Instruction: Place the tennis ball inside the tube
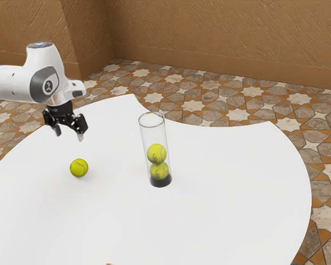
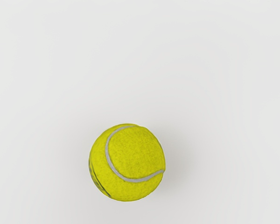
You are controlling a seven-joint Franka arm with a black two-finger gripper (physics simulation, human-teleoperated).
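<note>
The white jointed robot arm (image 1: 11, 83) was cut off by the exterior view's left edge, and the white, curved-edged counter (image 1: 226, 193) ran out past its left and lower edges. At that lower edge lay a cropped orange-brown sliver (image 1: 108, 264), too small to identify. The brown textured wall (image 1: 209, 33) and patterned tile floor (image 1: 248, 88) were also cropped, the counter hiding part of the floor. Inside the clear cylindrical tube (image 1: 146, 132), the balls' dark print was too small to read. The loose yellow-green felt tennis ball (image 2: 130, 163) hid its own underside.
</note>
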